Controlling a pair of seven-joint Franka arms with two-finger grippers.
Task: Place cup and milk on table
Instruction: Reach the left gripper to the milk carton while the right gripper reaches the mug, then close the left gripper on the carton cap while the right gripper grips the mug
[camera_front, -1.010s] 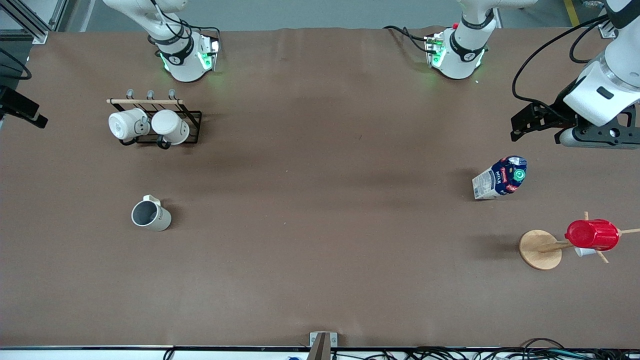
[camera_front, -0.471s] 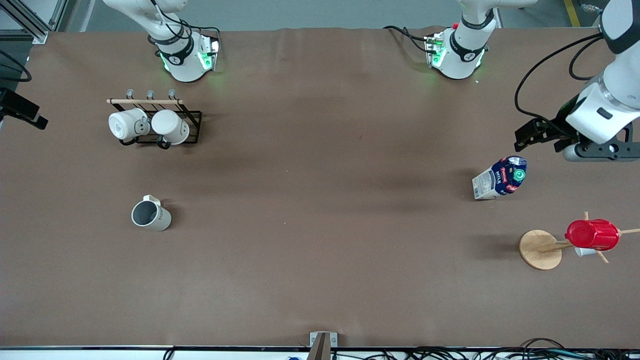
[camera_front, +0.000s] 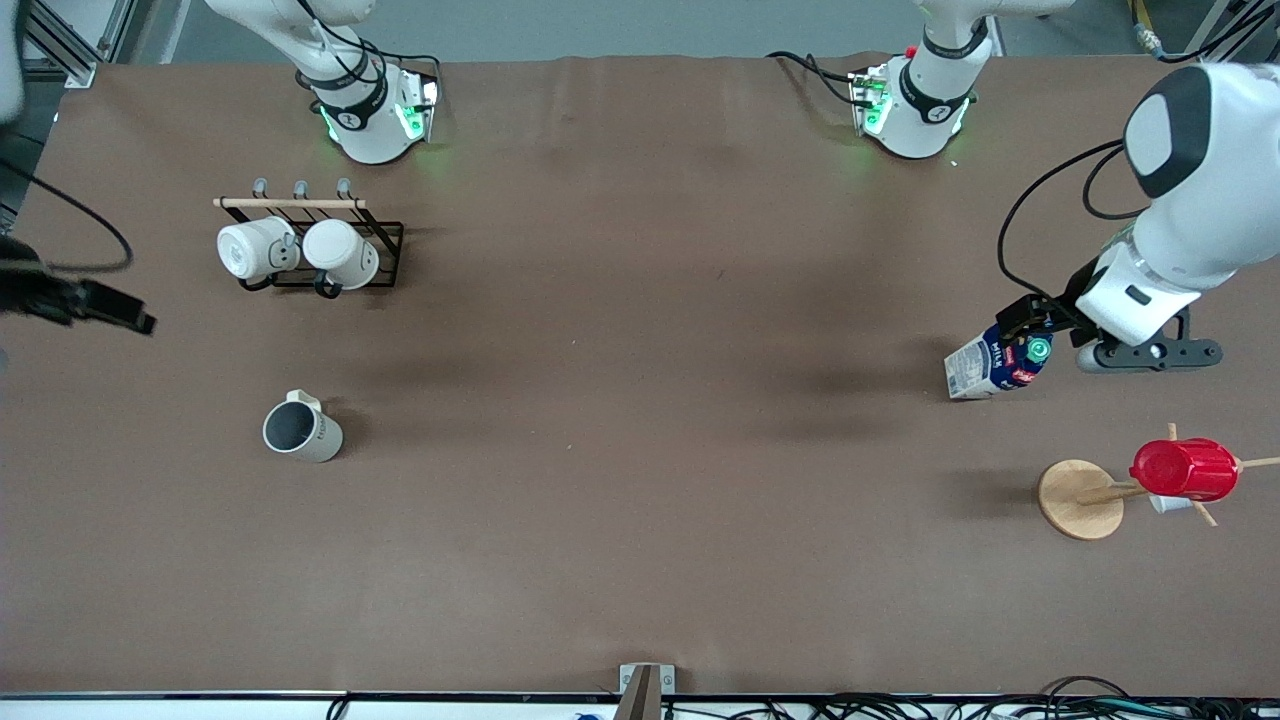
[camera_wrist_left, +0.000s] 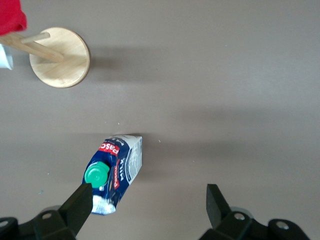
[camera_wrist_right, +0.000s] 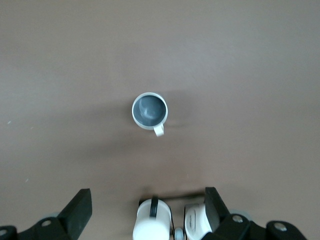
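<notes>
With both jaws spread and holding nothing, the left gripper (camera_wrist_left: 149, 200) is hovering beside the milk (camera_front: 1000, 357) at mid-right, the right gripper (camera_wrist_right: 148, 206) high above the cup (camera_front: 300, 429) at lower left, both items already standing on the table (camera_front: 640, 480).

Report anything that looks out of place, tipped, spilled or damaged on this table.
Nothing stands out. The milk and the cup stand upright on the table, no spill. The left gripper hangs open by the milk; the right gripper is open above the cup.
</notes>
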